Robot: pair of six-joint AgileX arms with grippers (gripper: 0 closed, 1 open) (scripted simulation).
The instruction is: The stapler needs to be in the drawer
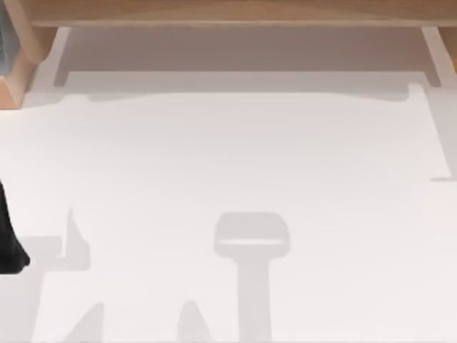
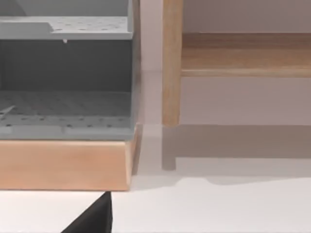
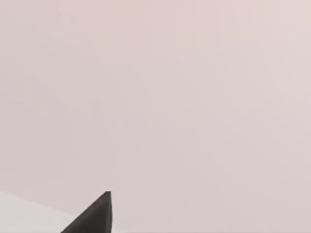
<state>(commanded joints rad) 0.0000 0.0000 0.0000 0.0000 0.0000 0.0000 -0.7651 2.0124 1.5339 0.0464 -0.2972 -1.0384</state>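
Observation:
The stapler is out of view. The drawer (image 2: 63, 109) is a grey perforated tray in a light wooden cabinet (image 2: 63, 165) at the table's far left corner; it looks pulled open and I see nothing inside it. A black wedge of my left gripper (image 2: 95, 218) pokes in a short way in front of the cabinet. A black curved part of my left arm (image 1: 8, 239) sits at the left edge of the top view. Another black wedge, of my right gripper (image 3: 95, 216), hangs before a plain pale background.
A wooden shelf frame (image 1: 235, 13) runs along the far edge of the white table (image 1: 235, 157), with a wooden post (image 2: 171, 63) beside the cabinet. Grey shadows of the arms lie across the table's near half.

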